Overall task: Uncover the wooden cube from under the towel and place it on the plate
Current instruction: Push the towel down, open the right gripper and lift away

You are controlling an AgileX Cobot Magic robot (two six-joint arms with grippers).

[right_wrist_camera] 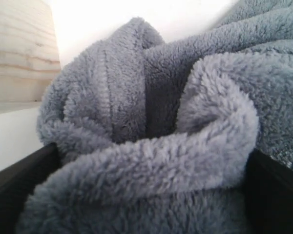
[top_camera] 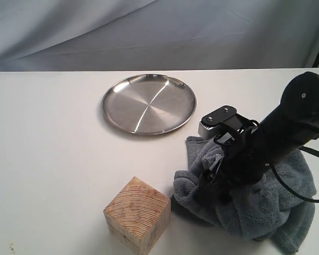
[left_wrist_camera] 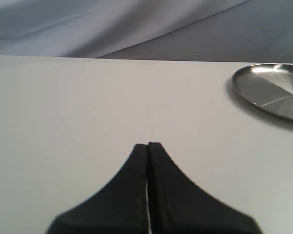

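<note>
At the bench's front edge the light tan wooden cube [top_camera: 136, 214] sits uncovered, just beside the bunched blue-grey fleece towel [top_camera: 279, 204] where the right gripper [top_camera: 210, 180] stands jaws wide, left gripper [left_wrist_camera: 147, 146] closed and empty, round stainless-steel plate [top_camera: 149, 103] nearer the far edge; risk: fleece snagging a finger on lift-off and shoving the cube.

We read no text, label, brand, number or sign on the wooden cube [top_camera: 136, 215]; none on the plate [top_camera: 149, 103]; none on the towel [top_camera: 266, 207]; none on the table [top_camera: 53, 149].
</note>
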